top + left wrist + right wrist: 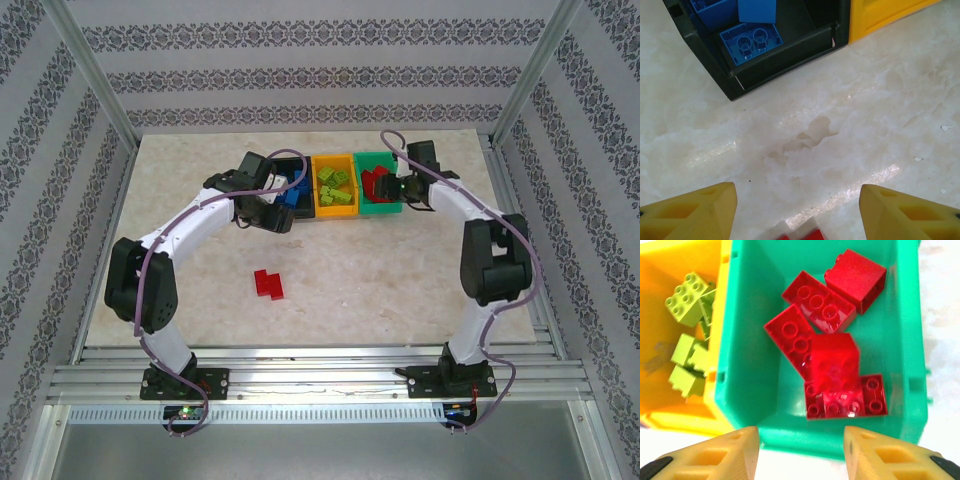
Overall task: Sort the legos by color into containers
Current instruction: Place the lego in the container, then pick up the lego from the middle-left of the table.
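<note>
Presently | right end effector (802,445): jaws apart, empty, above green bin (747,315) holding red legos (815,302) | left end effector (797,200): jaws apart, empty, near black bin (715,65) holding blue legos (750,42) | loose red legos (268,284): on tabletop (400,280)

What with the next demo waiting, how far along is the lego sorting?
Done: blue legos in the black bin, lime legos in the orange-yellow bin, red legos in the green bin. In hand: nothing; the left end effector and right end effector are open. Remaining: loose red legos on the table.
</note>
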Action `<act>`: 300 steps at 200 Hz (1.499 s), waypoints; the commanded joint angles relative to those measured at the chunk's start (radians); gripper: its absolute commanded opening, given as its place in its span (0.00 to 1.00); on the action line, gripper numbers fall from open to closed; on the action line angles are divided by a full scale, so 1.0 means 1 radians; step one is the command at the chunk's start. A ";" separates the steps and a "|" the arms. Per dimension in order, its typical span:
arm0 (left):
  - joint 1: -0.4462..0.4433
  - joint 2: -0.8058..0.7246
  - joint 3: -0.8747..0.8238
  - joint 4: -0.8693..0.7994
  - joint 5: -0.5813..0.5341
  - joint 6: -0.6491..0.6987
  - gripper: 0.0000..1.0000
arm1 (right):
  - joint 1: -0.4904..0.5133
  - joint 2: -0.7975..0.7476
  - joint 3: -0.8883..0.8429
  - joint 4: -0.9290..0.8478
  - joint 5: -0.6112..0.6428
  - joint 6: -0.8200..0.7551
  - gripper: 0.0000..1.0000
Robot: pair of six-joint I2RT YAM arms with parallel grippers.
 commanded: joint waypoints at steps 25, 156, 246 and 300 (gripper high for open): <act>0.014 0.022 0.014 -0.013 -0.009 0.020 0.66 | 0.082 -0.168 -0.184 0.093 -0.037 0.008 0.48; 0.017 0.043 0.033 -0.180 -0.079 -0.060 0.66 | 0.224 -0.222 -0.494 0.355 -0.066 0.052 0.48; 0.017 -0.082 -0.352 0.022 -0.002 -0.357 0.66 | 0.224 -0.142 -0.462 0.401 -0.130 0.092 0.48; 0.016 -0.042 -0.383 0.095 0.020 -0.472 0.65 | 0.222 -0.147 -0.464 0.392 -0.125 0.087 0.48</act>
